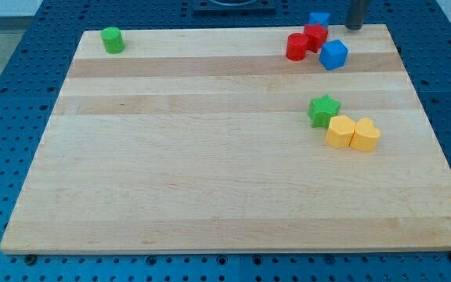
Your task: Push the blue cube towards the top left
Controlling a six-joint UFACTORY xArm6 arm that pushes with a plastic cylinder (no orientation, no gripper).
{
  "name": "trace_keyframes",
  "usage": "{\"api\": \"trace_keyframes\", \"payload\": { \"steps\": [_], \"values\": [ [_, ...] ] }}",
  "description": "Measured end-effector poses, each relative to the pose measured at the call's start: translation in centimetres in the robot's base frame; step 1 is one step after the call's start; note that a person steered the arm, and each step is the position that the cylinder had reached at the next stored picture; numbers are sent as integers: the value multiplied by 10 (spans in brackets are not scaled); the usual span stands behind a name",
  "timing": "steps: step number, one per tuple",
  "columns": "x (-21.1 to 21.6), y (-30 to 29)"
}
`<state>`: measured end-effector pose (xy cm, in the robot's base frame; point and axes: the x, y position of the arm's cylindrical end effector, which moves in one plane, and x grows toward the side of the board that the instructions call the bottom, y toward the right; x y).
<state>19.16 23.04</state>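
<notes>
The blue cube point(334, 54) sits near the view's top right of the wooden board point(210, 180). My tip point(355, 28) is at the board's top edge, just above and to the right of the blue cube, a small gap apart from it. A second blue block point(319, 18) lies at the top edge, left of my tip, its shape unclear. Two red blocks point(297, 46) point(315, 35) touch each other just left of the blue cube.
A green cylinder point(113, 39) stands at the board's top left corner. A green star point(324, 110) lies right of centre, with two yellow blocks point(340, 131) point(365, 135) side by side just below it. Blue pegboard point(6, 94) surrounds the board.
</notes>
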Motion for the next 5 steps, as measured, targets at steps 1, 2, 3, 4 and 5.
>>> {"api": "trace_keyframes", "payload": {
  "steps": [1, 2, 3, 4, 5],
  "values": [
    [0, -3],
    [0, -5],
    [-1, -10],
    [0, -18],
    [1, -26]
  ]
}}
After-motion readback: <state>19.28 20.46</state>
